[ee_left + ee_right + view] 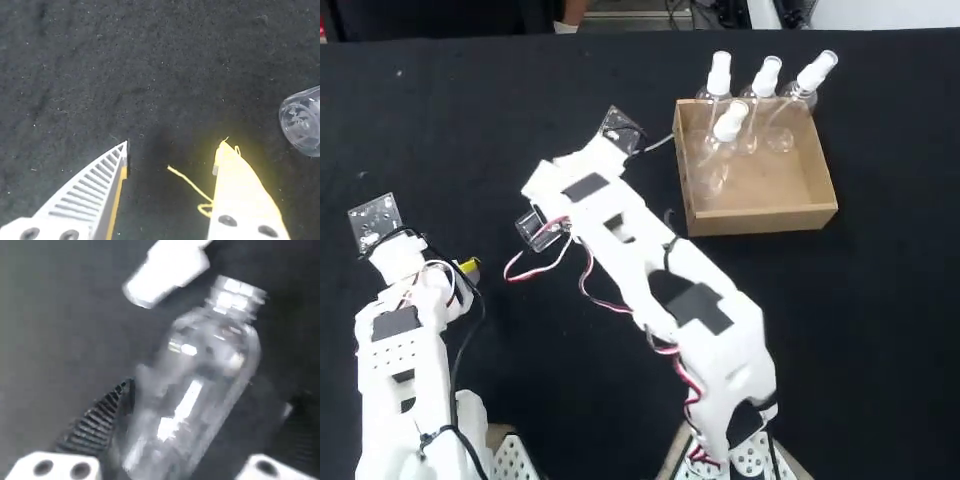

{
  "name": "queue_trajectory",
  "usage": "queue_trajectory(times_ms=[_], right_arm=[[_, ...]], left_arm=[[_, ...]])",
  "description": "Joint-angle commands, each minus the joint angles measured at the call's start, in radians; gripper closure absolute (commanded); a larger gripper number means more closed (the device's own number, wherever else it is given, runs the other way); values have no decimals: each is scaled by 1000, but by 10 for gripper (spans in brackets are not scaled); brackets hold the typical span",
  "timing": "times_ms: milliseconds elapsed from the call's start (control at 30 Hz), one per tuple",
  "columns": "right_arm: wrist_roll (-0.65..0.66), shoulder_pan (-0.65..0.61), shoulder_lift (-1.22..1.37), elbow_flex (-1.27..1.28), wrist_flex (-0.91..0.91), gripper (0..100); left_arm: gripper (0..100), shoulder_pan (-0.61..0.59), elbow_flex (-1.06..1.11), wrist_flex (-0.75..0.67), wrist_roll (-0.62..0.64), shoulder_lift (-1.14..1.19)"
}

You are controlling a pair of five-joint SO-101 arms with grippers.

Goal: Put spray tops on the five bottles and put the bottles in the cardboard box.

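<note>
A black table (880,330) is seen from above, with two white robot arms reaching in from its near edge. At the far right sits an open cardboard box (760,215). Inside it stand four clear bottles (720,150) fitted with white spray tops; three are lined along the far wall and one is just in front of them.

A fifth bottle (540,228) is outside the box, well to its left near the middle of the table. It sits under the tip of the right arm (620,230), which stretches diagonally from the near centre toward the far left.

From the right wrist, this bottle (215,350) is clear and tilted, and its threaded neck is bare. It sits between the fingers of the right gripper (207,397). The jaws are spread wider than the bottle. The bottle's side is against the dark ribbed finger (100,415), and a dark gap separates it from the other finger. A loose white spray top (167,270) lies on the table just beyond the bottle's neck.

The left arm (400,340) stands at the near left. The left gripper (173,146) hangs over bare table, wide open and holding nothing. A thin yellow thread (190,185) trails from one of its fingers. From the left wrist, the round end of the clear bottle (300,122) appears off to one side, apart from the fingers.
</note>
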Motion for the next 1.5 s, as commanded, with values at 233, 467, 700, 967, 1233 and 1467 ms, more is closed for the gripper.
queue_trajectory(times_ms=[233,467,700,967,1233,1467], right_arm=[[377,74,93,-171,419,968],[1060,-5,5,-150,819,988],[1415,-12,-68,191,799,988],[1424,-11,-414,532,405,984],[1424,-40,-438,404,652,528],[1424,-41,-386,209,727,589]], left_arm=[[729,-8,-77,-6,9,-18],[729,-8,-77,-6,9,-18],[729,-2,-79,-9,6,-18],[729,-8,-88,-12,2,-18],[729,-10,-97,-8,2,-18],[729,-10,-91,-8,2,-18]])
